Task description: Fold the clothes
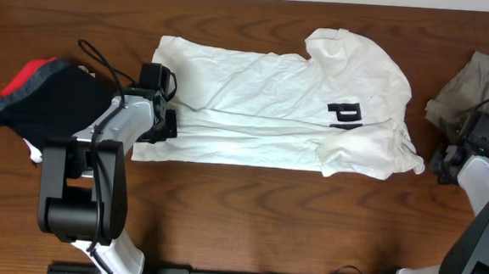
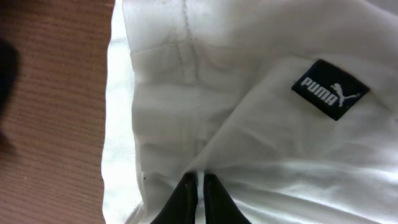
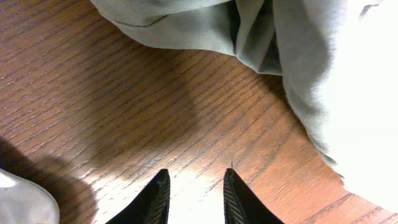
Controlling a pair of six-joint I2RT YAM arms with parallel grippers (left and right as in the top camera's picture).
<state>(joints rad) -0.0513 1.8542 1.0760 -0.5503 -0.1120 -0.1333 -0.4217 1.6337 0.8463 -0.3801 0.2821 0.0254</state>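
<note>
From above, we see the white T-shirt (image 1: 255, 104) spread across the middle of the table (image 1: 248, 214), its right part folded over so only part of the black lettering shows. A black and red pile (image 1: 39, 95) lies at the far left, and the left arm stands between it and the shirt. The left gripper (image 1: 169, 124) sits on the shirt's left edge. A khaki garment (image 1: 477, 83) is bunched at the far right. The right gripper (image 1: 444, 162) is beside it, just clear of the shirt's sleeve.

Only the left wrist view shows us the grip: the two fingers (image 2: 185, 198) are pressed nearly together, pinching a ridge of white cloth, with a small black label (image 2: 329, 89) nearby.

The right wrist view shows jaws narrowly parted over bare wood, holding nothing, with the khaki cloth ahead of them.
</note>
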